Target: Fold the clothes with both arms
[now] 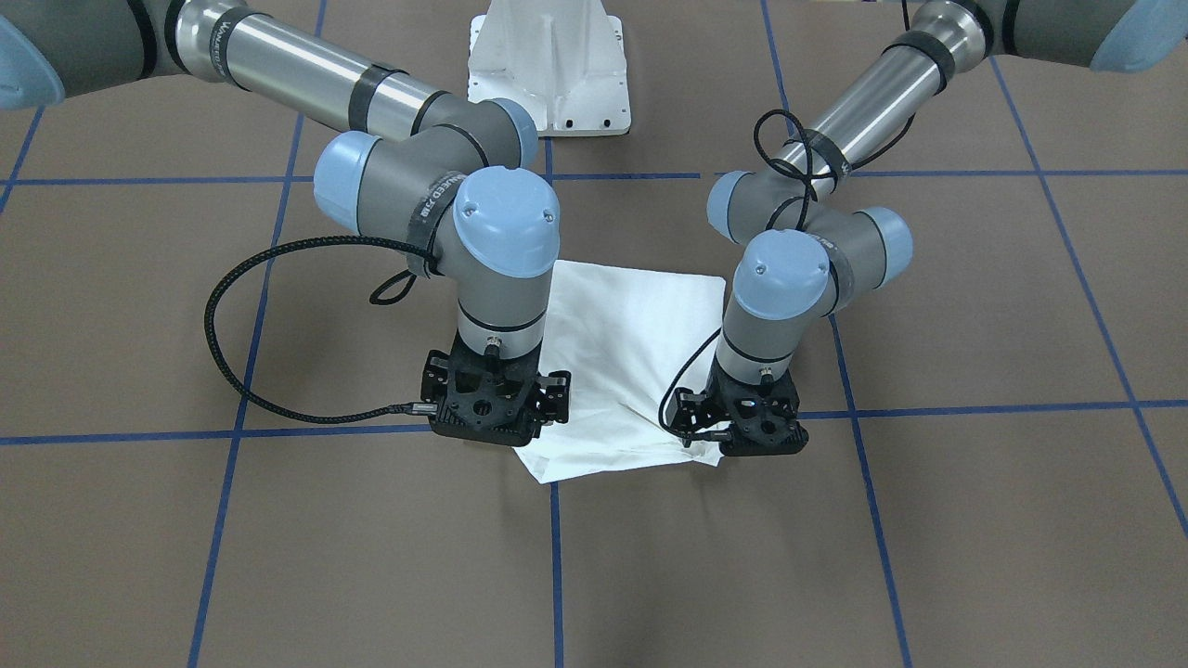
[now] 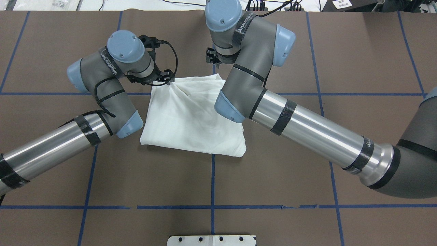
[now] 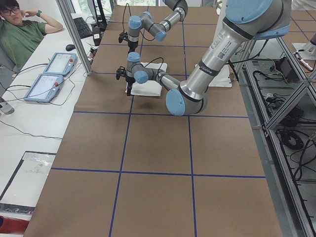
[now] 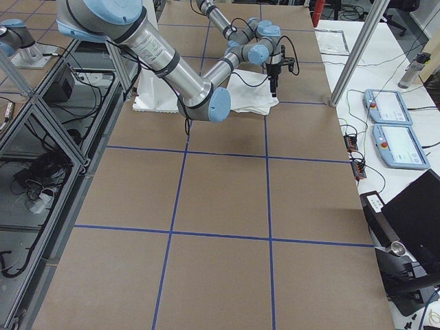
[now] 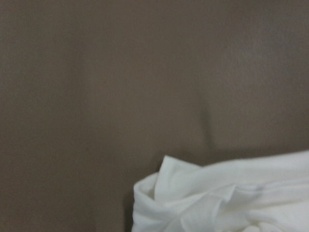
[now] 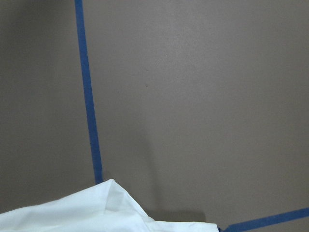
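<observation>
Both arms reach over the counter [image 1: 371,557], wrists pointing straight down.

T-shirt [image 1: 622,362]: white, folded to a rough square, flat on the brown counter. No print shows on the upturned side. It lies between the two sets of fingers and runs from them back toward the white pedestal base [image 1: 548,83].

Left fingers [image 1: 747,422]: at one far corner of the shirt, down at cloth level. Creases in the cloth fan out from that corner toward the middle of the shirt. In the left wrist view a bunched, rolled lip of cloth lies just below the fingers' side of the picture, with bare counter beyond it. The fingers are hidden under their black mount, so I cannot tell whether they are wide, narrow or pinching the cloth.

Right fingers [image 1: 492,404]: at the other far corner, over the shirt's edge. In the right wrist view the corner lies flat and pointed, its tip just beside a blue tape line [image 6: 89,106] that runs away from the fingers. Opening likewise hidden; I cannot tell.
</observation>
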{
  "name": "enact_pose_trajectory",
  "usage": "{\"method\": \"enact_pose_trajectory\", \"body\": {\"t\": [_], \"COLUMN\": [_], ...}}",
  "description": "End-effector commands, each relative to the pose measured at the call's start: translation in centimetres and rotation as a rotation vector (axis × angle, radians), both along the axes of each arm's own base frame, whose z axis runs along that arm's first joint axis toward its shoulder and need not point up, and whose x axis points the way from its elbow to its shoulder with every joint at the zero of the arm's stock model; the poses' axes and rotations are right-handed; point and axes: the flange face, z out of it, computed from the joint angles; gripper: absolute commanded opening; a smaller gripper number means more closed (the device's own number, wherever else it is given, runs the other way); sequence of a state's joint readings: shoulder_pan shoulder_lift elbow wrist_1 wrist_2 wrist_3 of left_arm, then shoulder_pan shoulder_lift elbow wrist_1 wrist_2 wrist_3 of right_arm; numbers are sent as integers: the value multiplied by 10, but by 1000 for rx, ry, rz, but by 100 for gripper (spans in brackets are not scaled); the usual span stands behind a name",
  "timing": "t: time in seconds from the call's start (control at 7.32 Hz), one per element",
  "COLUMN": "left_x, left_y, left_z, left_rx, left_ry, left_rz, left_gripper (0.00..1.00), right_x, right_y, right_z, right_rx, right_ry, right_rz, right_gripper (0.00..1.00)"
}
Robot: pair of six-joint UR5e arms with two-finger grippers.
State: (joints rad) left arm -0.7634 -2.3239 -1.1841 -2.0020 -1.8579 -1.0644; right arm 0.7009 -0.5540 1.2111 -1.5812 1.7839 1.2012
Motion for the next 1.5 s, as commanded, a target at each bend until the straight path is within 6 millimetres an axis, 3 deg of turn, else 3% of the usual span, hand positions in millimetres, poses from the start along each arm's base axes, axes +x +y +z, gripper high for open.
{"method": "enact_pose_trajectory", "body": {"t": [0.0,0.27,0.41,0.55,0.68,0.96,1.23,1.37], "left_x": [-27,-38,-55,-90,-141,-222,-306,-351], "left_y": [-38,-43,-38,-25,-19,-2,27,38], "left_z": [-4,-8,-12,-12,-15,-13,20,45], "left_rx": [1,13,50,71,111,173,219,235], "left_ry": [3,1,-13,-41,-63,-118,-161,-180], "left_rz": [-58,-46,10,75,133,229,320,352], "left_gripper": [100,100,100,100,100,100,100,100], "right_x": [5,15,37,70,117,214,317,364], "right_y": [4,0,-12,-21,-27,-25,-28,-19], "right_z": [6,14,23,40,56,97,151,196], "right_rx": [3,-18,-35,-16,-5,30,90,107], "right_ry": [-4,-21,-39,-32,-26,12,65,50], "right_rz": [0,-50,-117,-186,-262,-363,-473,-535], "right_gripper": [100,100,100,100,100,100,100,100]}}
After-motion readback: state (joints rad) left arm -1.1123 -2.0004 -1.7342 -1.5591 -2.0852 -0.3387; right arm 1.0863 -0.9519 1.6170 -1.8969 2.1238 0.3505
